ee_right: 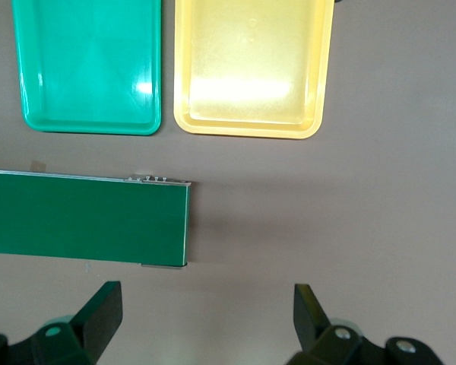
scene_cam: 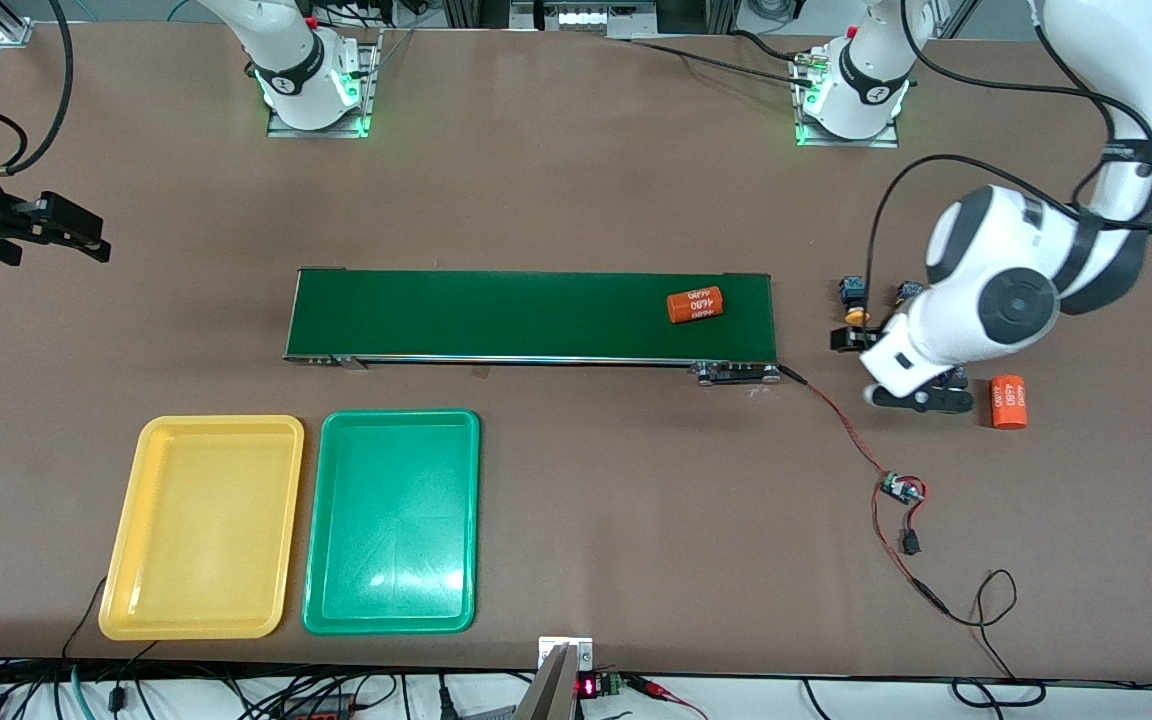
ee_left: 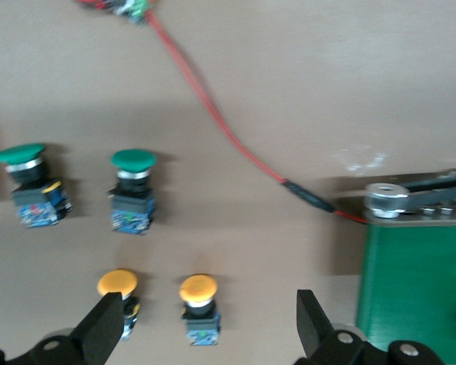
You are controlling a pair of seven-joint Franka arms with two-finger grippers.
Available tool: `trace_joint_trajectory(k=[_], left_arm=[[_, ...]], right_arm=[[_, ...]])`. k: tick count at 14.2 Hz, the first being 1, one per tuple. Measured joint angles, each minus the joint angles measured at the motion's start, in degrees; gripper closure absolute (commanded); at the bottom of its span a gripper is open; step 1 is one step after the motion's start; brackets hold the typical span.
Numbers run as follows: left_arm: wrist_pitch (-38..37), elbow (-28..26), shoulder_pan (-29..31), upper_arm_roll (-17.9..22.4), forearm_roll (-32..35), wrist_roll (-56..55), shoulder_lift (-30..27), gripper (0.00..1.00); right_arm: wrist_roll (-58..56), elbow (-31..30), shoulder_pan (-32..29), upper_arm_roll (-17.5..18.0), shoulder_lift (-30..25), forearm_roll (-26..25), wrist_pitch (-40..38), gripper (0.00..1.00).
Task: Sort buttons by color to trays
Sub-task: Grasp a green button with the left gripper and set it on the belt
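I see the left gripper (ee_left: 205, 327) with jaws spread wide, holding nothing, over the four buttons standing on the table off the conveyor belt's (scene_cam: 536, 315) end: two yellow-capped buttons (ee_left: 197, 298) and two green-capped buttons (ee_left: 133, 190). My right gripper (ee_right: 205, 323) hangs spread and empty over bare table near the belt's other end. The yellow tray (scene_cam: 204, 527) and green tray (scene_cam: 393, 521) lie side by side, nearer the front camera than the belt.

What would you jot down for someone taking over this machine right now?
Left pincer: open, holding nothing, over the four small push-button switches at the left arm's end of the table.
Right pincer: open, holding nothing, waiting past the long green conveyor belt's end.
Two green-capped buttons, two yellow-orange-capped buttons: all on the table.
Shallow yellow plastic tray and green plastic tray: hold no buttons.
Done: nothing. Left: all four.
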Motion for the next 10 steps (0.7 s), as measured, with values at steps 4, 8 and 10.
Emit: trace_joint_trajectory(k=[4, 8, 10], left_arm=[[1.8, 0.5, 2.2, 2.3, 4.0, 0.1, 4.4, 0.00], [14.2, -3.5, 6.0, 2.7, 6.5, 4.3, 8.2, 0.00], [19.3, -6.2, 7.0, 2.8, 9.7, 4.7, 9.2, 0.03]], right_arm=[[0.0, 0.0, 0.0, 0.0, 0.0, 0.0, 0.4, 0.00], [0.0, 0.0, 0.0, 0.0, 0.0, 0.0, 0.4, 0.00], [0.0, 0.0, 0.0, 0.0, 0.0, 0.0, 0.4, 0.00]])
